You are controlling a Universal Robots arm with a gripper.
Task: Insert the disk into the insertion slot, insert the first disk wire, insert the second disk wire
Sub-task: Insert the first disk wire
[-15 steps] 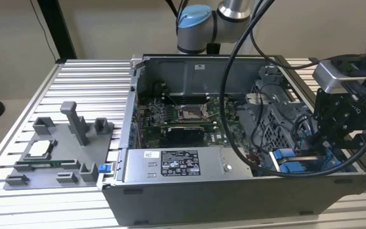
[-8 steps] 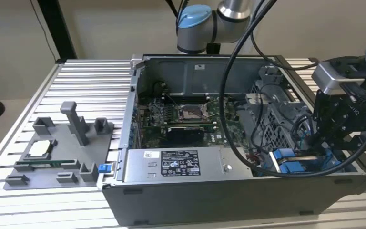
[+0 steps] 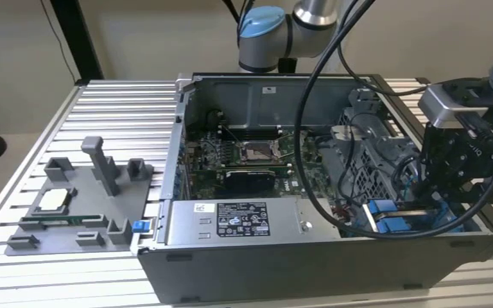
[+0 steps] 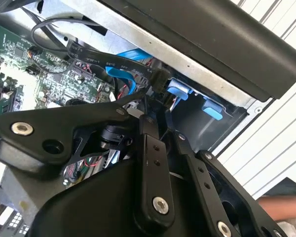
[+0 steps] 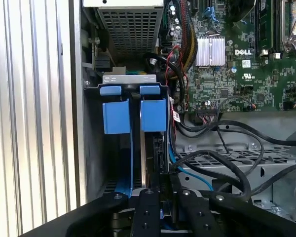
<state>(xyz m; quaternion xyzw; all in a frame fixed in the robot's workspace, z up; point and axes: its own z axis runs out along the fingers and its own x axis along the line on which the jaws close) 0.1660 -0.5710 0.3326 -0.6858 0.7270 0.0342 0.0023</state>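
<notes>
Claw (image 4: 155,106) stands lowered into the computer case (image 3: 315,273), which rests on the table (image 3: 118,106); its fingers are drawn close and appear to pinch a black wire connector (image 4: 160,80) at their tips; the connector's black cable (image 4: 93,61) trails away from the claw toward the motherboard (image 4: 19,54). Disk (image 5: 154,150) stands on edge directly beyond the claw's tips, judged seated in the insertion slot (image 3: 384,221); so placed, its plug edge faces the claw, which accounts for the connector being held in line above it. A blue cable (image 4: 130,74) lies just behind the connector; whether it is attached cannot be told.
</notes>
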